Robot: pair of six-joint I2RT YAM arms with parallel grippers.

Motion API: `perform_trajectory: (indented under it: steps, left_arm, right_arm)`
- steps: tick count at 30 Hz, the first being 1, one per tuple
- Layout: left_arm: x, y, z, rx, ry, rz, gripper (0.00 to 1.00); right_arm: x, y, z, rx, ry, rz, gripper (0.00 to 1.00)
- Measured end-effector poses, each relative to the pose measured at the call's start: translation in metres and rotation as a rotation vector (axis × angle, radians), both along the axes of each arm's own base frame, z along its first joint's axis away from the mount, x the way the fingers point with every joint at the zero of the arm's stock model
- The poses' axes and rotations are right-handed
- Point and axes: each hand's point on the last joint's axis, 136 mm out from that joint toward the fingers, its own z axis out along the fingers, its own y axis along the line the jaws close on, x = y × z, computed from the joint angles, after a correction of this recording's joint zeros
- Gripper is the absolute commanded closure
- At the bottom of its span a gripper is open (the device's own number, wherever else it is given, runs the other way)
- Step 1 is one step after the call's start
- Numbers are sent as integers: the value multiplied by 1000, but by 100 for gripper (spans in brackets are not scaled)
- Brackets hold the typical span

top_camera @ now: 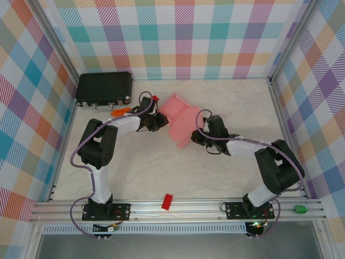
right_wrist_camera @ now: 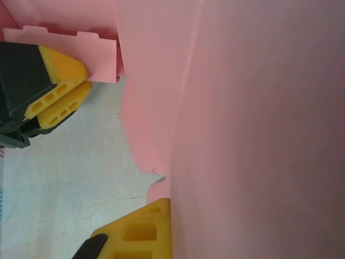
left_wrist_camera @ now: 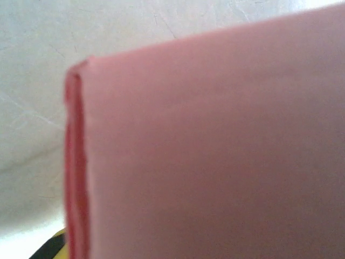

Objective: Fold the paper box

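Note:
The paper box (top_camera: 180,120) is a light-pink die-cut card lying partly folded at mid table between both arms. My left gripper (top_camera: 160,123) is at its left edge. The left wrist view is taken up by blurred pink card (left_wrist_camera: 215,151) with a folded edge at the left, and only a bit of my own finger shows at the bottom left. In the right wrist view the left gripper (right_wrist_camera: 86,78) sits at a tabbed flap (right_wrist_camera: 91,51) with its yellow tips a sliver apart. My right gripper (top_camera: 195,137) is shut on the card's right side, one yellow finger (right_wrist_camera: 140,232) pressed flat against the pink wall (right_wrist_camera: 253,135).
A black case (top_camera: 104,88) lies at the back left. A small red block (top_camera: 167,201) sits near the front rail, and orange (top_camera: 119,111) and red (top_camera: 156,98) bits lie by the left arm. Checked walls close in three sides.

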Motion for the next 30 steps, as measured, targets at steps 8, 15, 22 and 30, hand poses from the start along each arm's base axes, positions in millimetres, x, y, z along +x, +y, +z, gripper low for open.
perform_trajectory:
  steps: [8, 15, 22, 30]
  left_arm:
    - [-6, 8, 18, -1, -31, -12, 61]
    - [-22, 17, 52, 24, -106, -70, 56]
    - [-32, 32, 87, 80, -202, -129, 53]
    - [-27, 33, 98, 92, -262, -189, 52]
  right_arm:
    - [-8, -20, 7, -130, 94, 43, 95]
    - [-16, -33, 22, -181, 154, 119, 95]
    - [-20, -37, 49, -241, 140, 230, 95]
    - [-35, -47, 48, -311, 215, 315, 95]
